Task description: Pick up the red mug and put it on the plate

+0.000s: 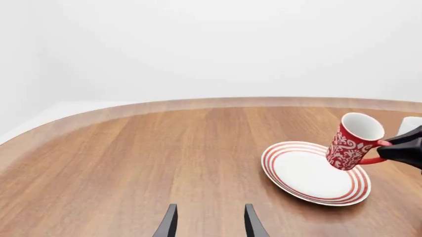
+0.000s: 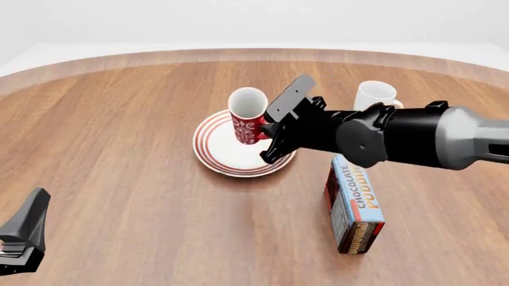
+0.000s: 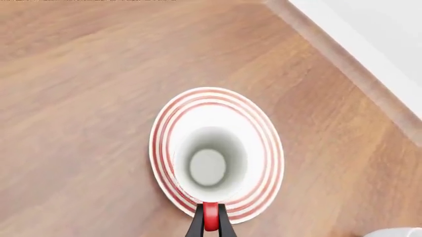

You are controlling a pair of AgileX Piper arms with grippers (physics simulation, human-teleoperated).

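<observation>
The red mug (image 2: pixel 248 121), with its white pattern, is held by its red handle in my right gripper (image 2: pixel 272 136). It hangs tilted just over the plate (image 2: pixel 216 150), a white plate with red rings. In the left wrist view the mug (image 1: pixel 353 143) leans above the far side of the plate (image 1: pixel 300 173), with the right gripper (image 1: pixel 390 145) on its handle. The right wrist view looks straight down into the mug (image 3: pixel 207 165), with the plate's rim (image 3: pixel 267 153) around it and the gripper (image 3: pixel 209 223) shut on the handle. My left gripper (image 1: pixel 209 224) is open and empty, low at the near left (image 2: pixel 32 211).
A plain white mug (image 2: pixel 374 94) stands behind the right arm; it also shows in the left wrist view (image 1: pixel 410 124). A chocolate pudding box (image 2: pixel 356 205) lies to the right of the plate, under the right arm. The table's curved far edge (image 2: pixel 254 53) runs behind.
</observation>
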